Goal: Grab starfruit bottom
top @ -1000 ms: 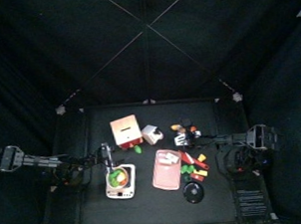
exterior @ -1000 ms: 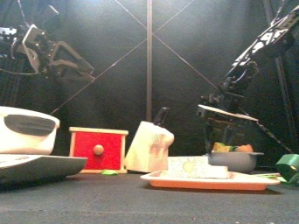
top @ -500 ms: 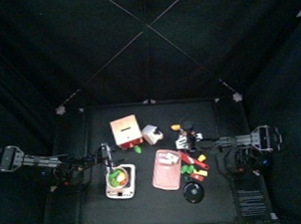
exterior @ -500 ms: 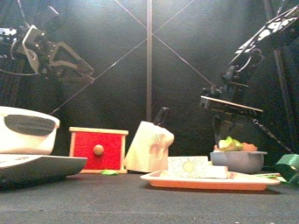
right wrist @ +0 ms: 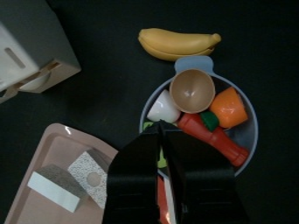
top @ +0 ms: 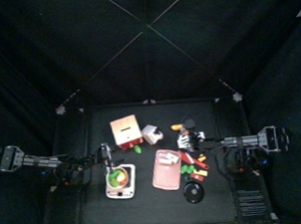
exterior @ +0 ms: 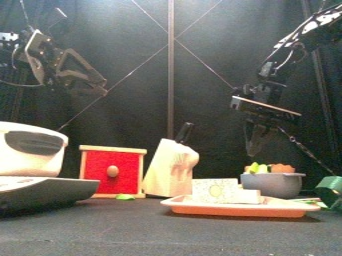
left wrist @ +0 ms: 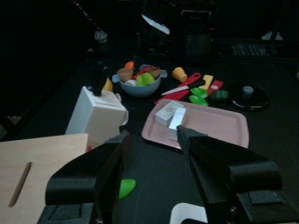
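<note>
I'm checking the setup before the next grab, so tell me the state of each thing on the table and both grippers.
Red drawer box: drawer shut.
Knife block: upright, handle sticking out.
Bowl: upright, full of toy food.
Tray: flat, two pieces on it.
Banana: lying beside the bowl.
Left gripper: jaws open, empty.
Right gripper: hanging over the bowl.

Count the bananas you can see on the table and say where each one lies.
1. The banana lies on the black table, just outside the rim of the grey bowl of toy food. Others could be hidden under the food in the bowl.
</note>
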You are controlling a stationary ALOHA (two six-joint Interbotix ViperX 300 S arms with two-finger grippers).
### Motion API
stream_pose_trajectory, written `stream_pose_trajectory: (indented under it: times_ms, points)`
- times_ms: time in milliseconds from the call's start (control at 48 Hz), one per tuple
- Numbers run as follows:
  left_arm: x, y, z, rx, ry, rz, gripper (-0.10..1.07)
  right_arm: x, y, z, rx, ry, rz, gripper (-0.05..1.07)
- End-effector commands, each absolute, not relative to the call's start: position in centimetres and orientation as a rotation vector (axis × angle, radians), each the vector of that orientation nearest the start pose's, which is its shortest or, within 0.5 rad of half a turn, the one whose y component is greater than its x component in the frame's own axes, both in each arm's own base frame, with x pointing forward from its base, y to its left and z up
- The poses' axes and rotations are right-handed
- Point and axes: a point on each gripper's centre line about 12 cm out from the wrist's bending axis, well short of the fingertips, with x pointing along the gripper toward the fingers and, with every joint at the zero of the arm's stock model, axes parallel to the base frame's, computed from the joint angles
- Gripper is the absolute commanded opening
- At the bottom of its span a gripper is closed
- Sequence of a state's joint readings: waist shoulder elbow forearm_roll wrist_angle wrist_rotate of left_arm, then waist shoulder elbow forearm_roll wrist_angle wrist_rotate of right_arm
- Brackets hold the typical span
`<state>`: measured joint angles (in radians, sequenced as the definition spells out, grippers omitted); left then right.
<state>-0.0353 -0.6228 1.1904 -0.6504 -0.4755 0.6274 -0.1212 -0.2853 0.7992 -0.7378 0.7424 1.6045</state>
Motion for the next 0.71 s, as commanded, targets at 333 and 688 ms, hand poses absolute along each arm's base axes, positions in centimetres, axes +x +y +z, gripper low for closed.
stream_pose_trajectory:
  times_ms: [333,688]
  points:
    - [24.1,2.5,22.7,0.06,0.173,0.242,0.85,27.3,-7.3,18.3,0.577,0.758,-0.964,0.91]
    - [24.0,2.4,22.6,0.062,0.177,0.241,0.85,27.5,-9.4,15.2,0.593,0.817,-1.016,0.91]
